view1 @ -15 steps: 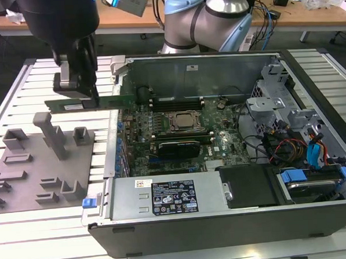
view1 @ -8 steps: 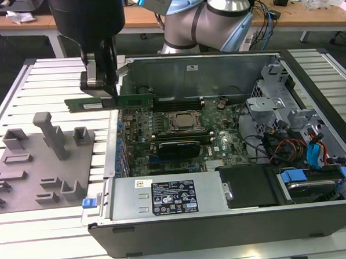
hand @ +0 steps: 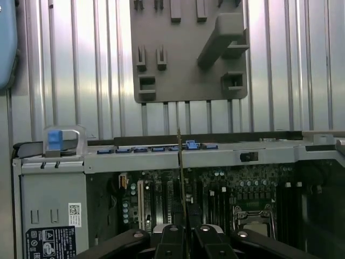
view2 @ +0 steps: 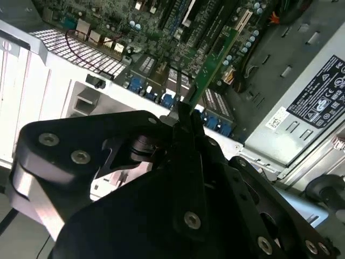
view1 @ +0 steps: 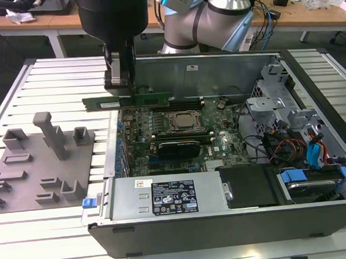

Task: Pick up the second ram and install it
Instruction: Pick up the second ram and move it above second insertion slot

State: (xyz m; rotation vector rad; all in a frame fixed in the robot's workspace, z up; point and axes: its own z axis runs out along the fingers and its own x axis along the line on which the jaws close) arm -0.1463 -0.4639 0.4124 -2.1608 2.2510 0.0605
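My fingers (view1: 117,80) are clamped tight on the long, narrow green circuit-board ram stick (view1: 138,100), holding it level and on edge in the air. It hangs over the green motherboard (view1: 223,143) at the exterior view's left rear of the open black computer case (view1: 224,222). It seems clear of the slots below.

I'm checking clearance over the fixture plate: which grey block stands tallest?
The capped post near the plate's middle; every other block around it is low and squat. The gripper holds the second ram over the case's edge.
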